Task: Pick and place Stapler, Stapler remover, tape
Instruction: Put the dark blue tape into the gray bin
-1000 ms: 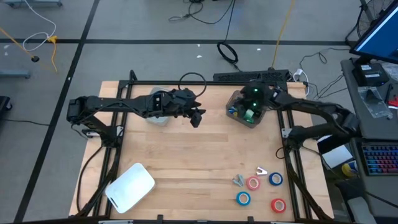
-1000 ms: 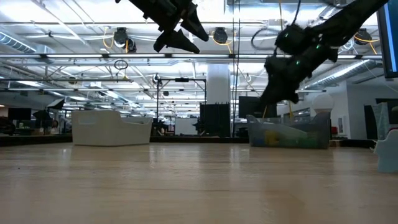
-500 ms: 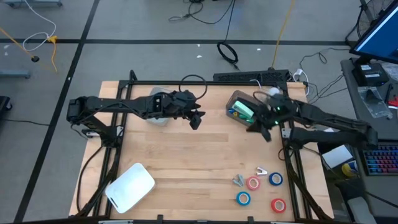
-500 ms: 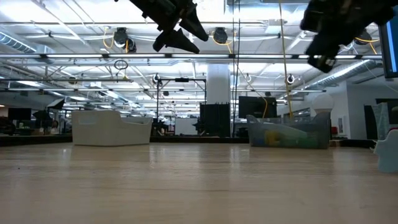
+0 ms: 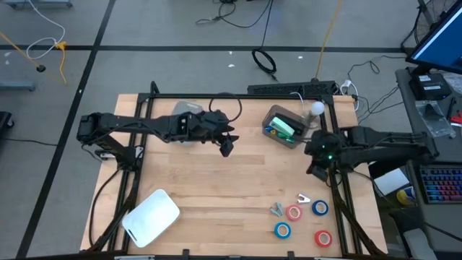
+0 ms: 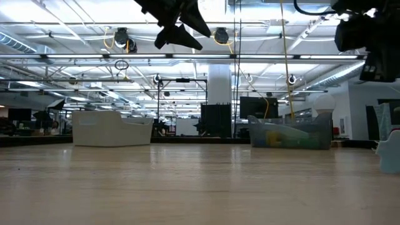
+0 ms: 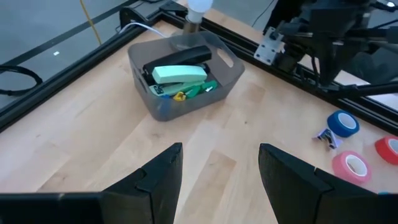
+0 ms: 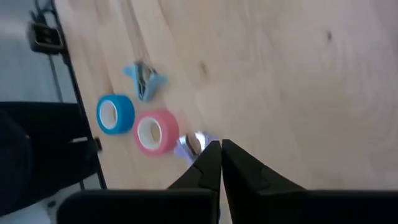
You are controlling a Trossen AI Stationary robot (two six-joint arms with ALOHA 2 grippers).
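The grey bin (image 5: 284,127) stands at the far right of the table and holds a green stapler (image 7: 180,73) and a black stapler (image 7: 181,56). Two red and two blue tape rolls lie near the right front corner: red (image 5: 293,212), blue (image 5: 320,208), blue (image 5: 282,230), red (image 5: 323,237). Two small staple removers (image 5: 303,197) (image 5: 277,209) lie on the table beside them. My right gripper (image 5: 315,171) hangs shut in the air between bin and rolls, and in its wrist view a remover (image 8: 191,144) shows just past the fingertips. My left gripper (image 5: 226,145) hovers open over the table's middle, left of the bin.
A white lid-like piece (image 5: 150,215) lies at the near left. A pale container (image 5: 186,115) sits partly under the left arm at the far side. A white bulb-shaped thing (image 5: 316,109) stands behind the bin. Bare wood (image 5: 238,188) lies between the arms.
My right gripper has left its place above the bin. It has swung toward the table's right and near edges, toward the tape rolls, rising out toward the low view's upper right corner. The green stapler now shows uncovered in the bin.
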